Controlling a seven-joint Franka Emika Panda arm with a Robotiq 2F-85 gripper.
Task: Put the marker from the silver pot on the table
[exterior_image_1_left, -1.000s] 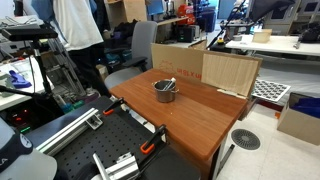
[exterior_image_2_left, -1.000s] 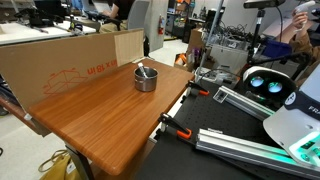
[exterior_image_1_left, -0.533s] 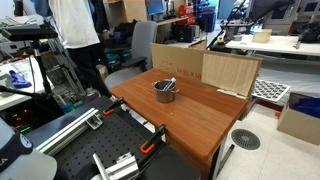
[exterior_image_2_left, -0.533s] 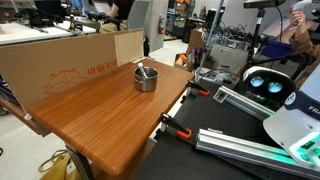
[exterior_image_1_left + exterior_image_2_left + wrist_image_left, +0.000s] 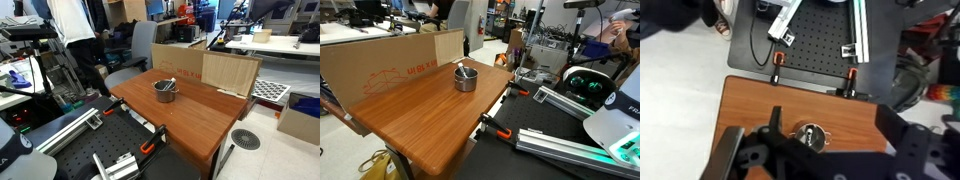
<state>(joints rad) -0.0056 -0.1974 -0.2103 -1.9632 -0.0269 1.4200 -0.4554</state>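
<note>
A silver pot (image 5: 165, 92) stands on the brown wooden table (image 5: 200, 125), near its middle; it shows in both exterior views (image 5: 466, 79). A marker (image 5: 169, 84) leans inside the pot, also visible in an exterior view (image 5: 463, 71). In the wrist view the pot (image 5: 810, 136) lies straight below with the marker (image 5: 808, 133) in it. My gripper (image 5: 830, 130) is open and empty, high above the table, with one finger to each side of the pot. The gripper is out of both exterior views.
A cardboard sheet (image 5: 230, 72) (image 5: 380, 65) stands along one table edge. Orange clamps (image 5: 777, 62) (image 5: 851, 76) (image 5: 502, 131) grip the edge nearest the robot base. Aluminium rails (image 5: 785, 20) lie on the black breadboard. A person (image 5: 75, 30) and a chair (image 5: 135, 60) are close by.
The pot, marker and table have not moved. Only the people in the background have shifted slightly.
</note>
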